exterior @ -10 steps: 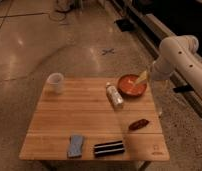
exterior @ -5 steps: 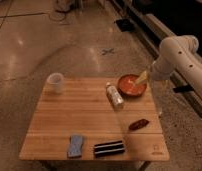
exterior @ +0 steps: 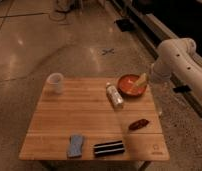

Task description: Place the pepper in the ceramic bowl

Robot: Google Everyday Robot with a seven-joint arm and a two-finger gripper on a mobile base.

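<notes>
The pepper (exterior: 138,124), small, dark red-brown and glossy, lies on the wooden table (exterior: 74,115) near its right front edge. The ceramic bowl (exterior: 130,84), round and orange-red, sits at the table's far right corner. My gripper (exterior: 140,82) hangs over the bowl's right rim, at the end of the white arm (exterior: 174,55) that comes in from the right. It is well behind the pepper and holds nothing that I can see.
A clear bottle (exterior: 114,95) lies just left of the bowl. A translucent white cup (exterior: 55,82) stands at the far left corner. A blue sponge (exterior: 75,144) and a black-and-white striped block (exterior: 109,148) lie near the front edge.
</notes>
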